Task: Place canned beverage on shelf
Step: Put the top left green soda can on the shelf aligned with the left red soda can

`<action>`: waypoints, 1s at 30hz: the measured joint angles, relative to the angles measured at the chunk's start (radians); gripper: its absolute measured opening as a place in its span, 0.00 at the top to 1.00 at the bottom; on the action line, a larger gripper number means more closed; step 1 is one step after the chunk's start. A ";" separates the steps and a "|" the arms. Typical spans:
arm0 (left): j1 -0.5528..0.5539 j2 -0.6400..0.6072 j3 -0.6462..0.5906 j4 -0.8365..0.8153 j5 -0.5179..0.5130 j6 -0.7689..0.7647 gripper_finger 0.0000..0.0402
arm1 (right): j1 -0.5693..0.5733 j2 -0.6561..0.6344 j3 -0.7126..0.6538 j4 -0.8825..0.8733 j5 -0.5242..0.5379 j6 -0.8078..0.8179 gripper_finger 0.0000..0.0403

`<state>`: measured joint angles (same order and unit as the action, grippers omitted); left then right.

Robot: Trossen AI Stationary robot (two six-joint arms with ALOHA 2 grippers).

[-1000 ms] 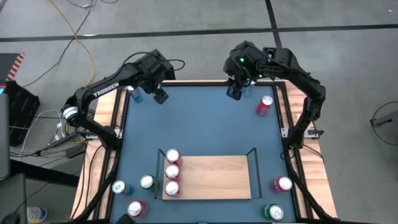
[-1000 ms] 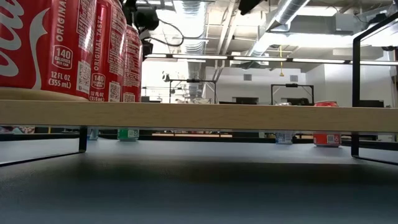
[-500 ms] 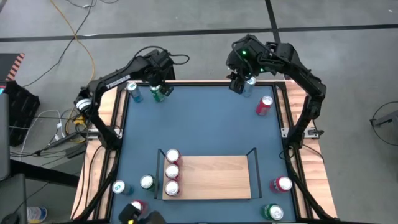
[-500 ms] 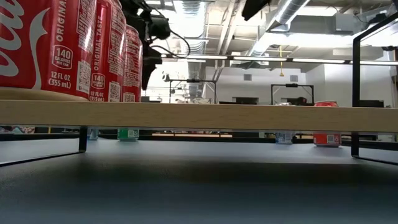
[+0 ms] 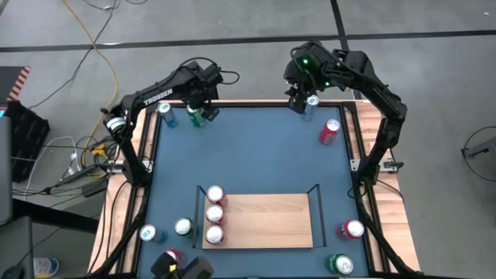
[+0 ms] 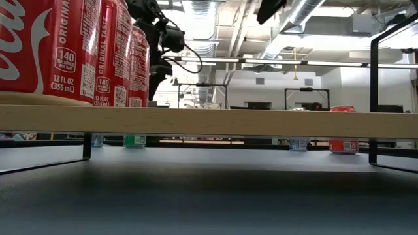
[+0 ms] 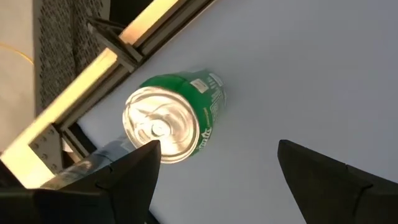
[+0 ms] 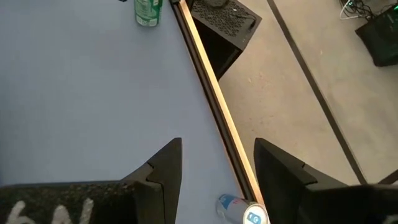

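The light-wood shelf (image 5: 263, 221) stands near the table's front, with three red cans (image 5: 215, 213) in a row at its left end; they fill the left of the low view (image 6: 72, 49). My left gripper (image 5: 200, 107) is open at the far left corner, above an upright green can (image 7: 174, 118) that stands on the blue tabletop. A blue can (image 5: 165, 113) stands beside it. My right gripper (image 5: 297, 104) is open at the far edge, above a blue-and-silver can (image 8: 242, 210) by the wooden edge strip.
A red can (image 5: 331, 130) stands near the right edge. More cans stand at the front left (image 5: 183, 226) and front right (image 5: 350, 229). The shelf's black rails (image 5: 316, 203) rise at its short ends. Bare blue tabletop (image 5: 256, 151) lies between arms and shelf.
Both grippers have moved toward the table's far edge. My left gripper has shifted a little and is still above the green can, which shows in the high view. My right gripper has moved back beside the blue-and-silver can. No can has moved.
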<state>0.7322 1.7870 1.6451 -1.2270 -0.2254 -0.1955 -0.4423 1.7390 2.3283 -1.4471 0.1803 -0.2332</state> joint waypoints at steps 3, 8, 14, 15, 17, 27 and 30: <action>0.022 0.000 0.000 -0.017 0.004 -0.007 0.23 | 0.000 0.000 0.000 0.000 -0.001 -0.023 0.55; 0.047 0.000 0.000 -0.014 0.004 -0.008 0.23 | 0.000 0.000 0.000 0.001 -0.004 -0.038 0.56; 0.074 0.000 0.000 -0.013 0.008 -0.018 0.23 | 0.000 0.000 0.000 0.000 -0.008 -0.041 0.56; 0.077 0.000 0.000 -0.013 0.010 -0.018 0.23 | 0.000 0.000 0.000 0.001 -0.008 -0.041 0.56; 0.081 0.000 0.000 -0.012 0.012 -0.019 0.23 | 0.000 0.000 0.000 0.000 -0.008 -0.053 0.56; 0.104 0.000 0.000 0.018 0.037 -0.028 0.23 | 0.000 0.000 0.000 0.001 -0.010 -0.056 0.56; 0.118 0.000 0.000 0.015 0.044 -0.028 0.23 | 0.000 0.000 0.000 0.001 -0.010 -0.061 0.56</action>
<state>0.8499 1.7866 1.6450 -1.2115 -0.1814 -0.2231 -0.4423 1.7390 2.3283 -1.4460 0.1703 -0.2939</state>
